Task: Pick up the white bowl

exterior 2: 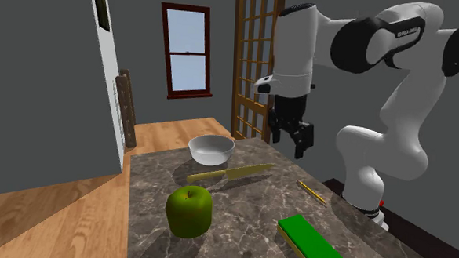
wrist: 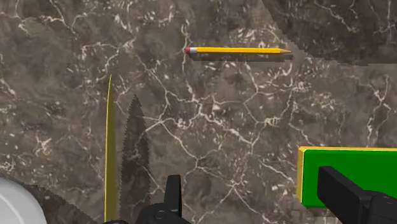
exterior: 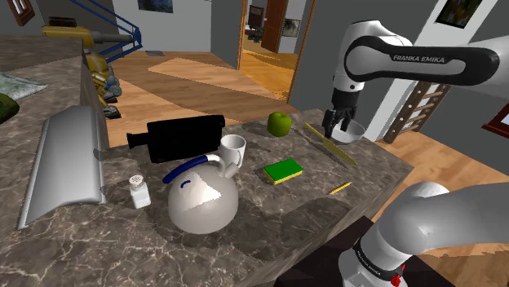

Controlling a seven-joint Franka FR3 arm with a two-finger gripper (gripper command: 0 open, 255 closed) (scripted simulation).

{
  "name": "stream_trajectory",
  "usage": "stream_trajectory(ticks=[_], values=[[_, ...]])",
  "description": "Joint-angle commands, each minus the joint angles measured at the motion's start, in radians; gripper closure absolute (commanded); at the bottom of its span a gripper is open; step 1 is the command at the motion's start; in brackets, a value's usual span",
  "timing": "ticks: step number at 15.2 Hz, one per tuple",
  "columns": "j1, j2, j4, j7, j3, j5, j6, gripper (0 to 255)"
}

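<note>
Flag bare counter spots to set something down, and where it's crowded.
Bare marble between the knife, pencil and green block. Also bare along the counter edge nearest the stand, between kettle and pencil. Crowded around the kettle, mug and black object.

The bench [exterior: 310, 204] is rendered as dark brown-grey marble laced with white veins, and a smooth, polished face is suggested. The white bowl [exterior 2: 211, 149] is drawn plain and smooth, its material not to be told, while a glossy green skin is shown on the apple [exterior 2: 190, 211] near the bowl. Beyond the bowl the floor [exterior 2: 52, 212] is shown as warm wooden boards, and a matt black finish is seen on the fingers [wrist: 347, 194].
</note>
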Motion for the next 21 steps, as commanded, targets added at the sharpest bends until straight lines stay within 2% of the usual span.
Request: stream_trajectory(ticks=[1,10,18,21], values=[[-0.017,0.034,0.005,-0.031,-0.031,-0.030,0.041,0],[-0.073,0.262,0.118,-0.166,-0.170,-0.112,0.216,0],[-0.108,0.491,0.281,-0.292,-0.274,-0.103,0.336,0],[-0.110,0.503,0.252,-0.288,-0.277,-0.103,0.377,0]])
